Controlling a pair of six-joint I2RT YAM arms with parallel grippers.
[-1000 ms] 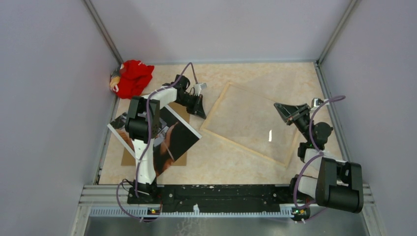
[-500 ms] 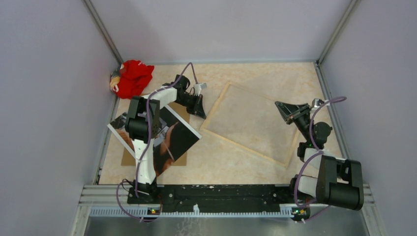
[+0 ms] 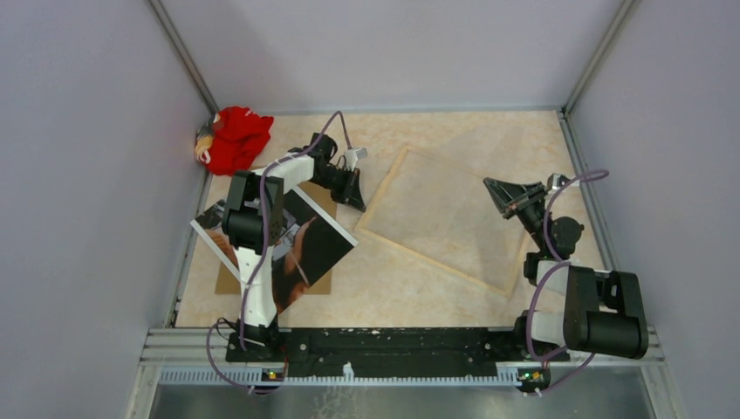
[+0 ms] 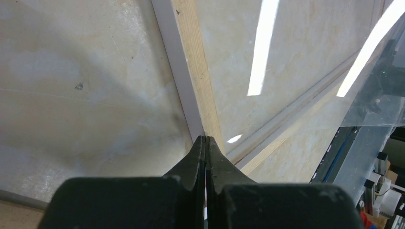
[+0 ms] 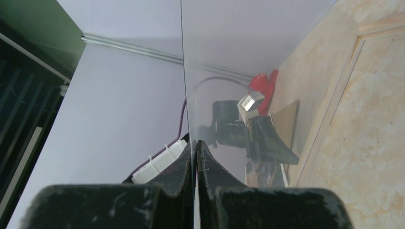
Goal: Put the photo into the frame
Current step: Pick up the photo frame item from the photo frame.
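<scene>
Marbled tabletop (image 3: 393,279): left gripper (image 4: 206,143), closed, touches frame (image 4: 196,71) edge; right gripper (image 5: 195,145) pinches tilted clear pane (image 5: 215,62).

A robotics lab test cell: the table (image 3: 393,284) is boxed in on three sides by plain grey walls (image 3: 87,175) joined by metal posts (image 3: 183,57). The cabled left arm (image 3: 253,218) and right arm (image 3: 598,319) are bolted to a metal rail (image 3: 393,342) along its near edge.
</scene>
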